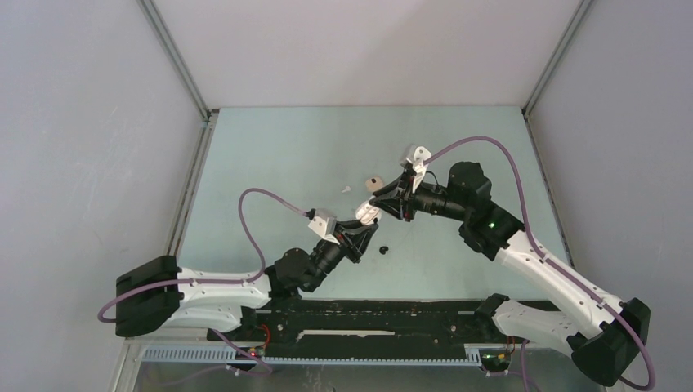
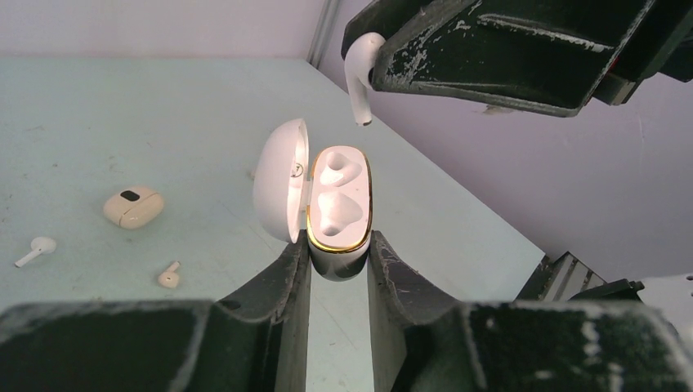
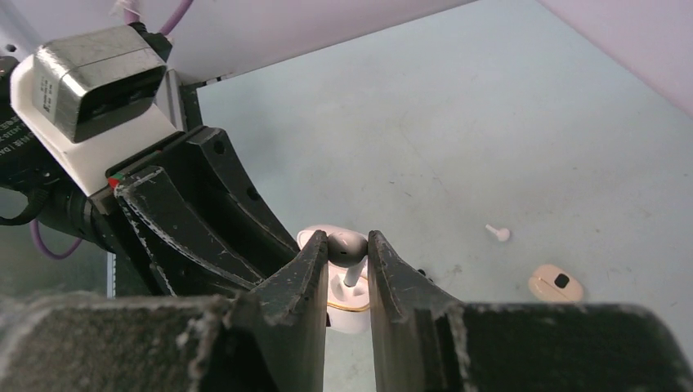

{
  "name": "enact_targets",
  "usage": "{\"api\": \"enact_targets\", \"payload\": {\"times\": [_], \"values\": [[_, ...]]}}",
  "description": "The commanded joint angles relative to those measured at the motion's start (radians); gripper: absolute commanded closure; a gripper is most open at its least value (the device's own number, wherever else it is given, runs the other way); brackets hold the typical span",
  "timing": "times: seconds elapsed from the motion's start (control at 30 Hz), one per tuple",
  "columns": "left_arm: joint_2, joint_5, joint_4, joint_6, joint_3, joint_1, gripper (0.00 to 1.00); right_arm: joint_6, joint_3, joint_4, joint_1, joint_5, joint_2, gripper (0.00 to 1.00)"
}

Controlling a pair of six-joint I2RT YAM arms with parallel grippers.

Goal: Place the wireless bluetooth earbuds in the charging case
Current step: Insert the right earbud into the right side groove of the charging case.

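Note:
My left gripper is shut on the base of a white charging case with a gold rim. Its lid is swung open to the left and both earbud sockets are empty. My right gripper is shut on a white stemmed earbud, stem pointing down. In the left wrist view that earbud hangs just above the far socket without touching it. From the top camera the two grippers meet mid-table around the case.
A closed beige case lies on the table near the middle, with a white stemmed earbud and a small beige earbud near it. A black earbud lies close to the left arm. Grey walls enclose the table.

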Motion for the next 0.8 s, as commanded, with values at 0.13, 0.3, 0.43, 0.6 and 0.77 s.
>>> {"api": "enact_targets", "payload": {"times": [0.13,0.3,0.43,0.6,0.77], "values": [[-0.010,-0.019,0.058,-0.008,0.042,-0.004,1.00,-0.011,-0.029,0.079,0.013,-0.035,-0.016,1.00],[-0.019,-0.023,0.064,-0.004,0.033,-0.004,1.00,-0.020,-0.036,0.079,0.024,-0.028,-0.008,1.00],[-0.022,-0.021,0.075,-0.003,0.026,-0.004,1.00,-0.050,-0.042,0.082,0.030,-0.023,-0.003,1.00],[-0.023,-0.020,0.081,0.001,0.018,-0.004,1.00,-0.063,-0.047,0.091,0.032,-0.002,0.003,1.00],[-0.022,-0.020,0.091,0.001,0.009,-0.003,1.00,-0.077,-0.050,0.100,0.035,0.014,0.011,1.00]]}}
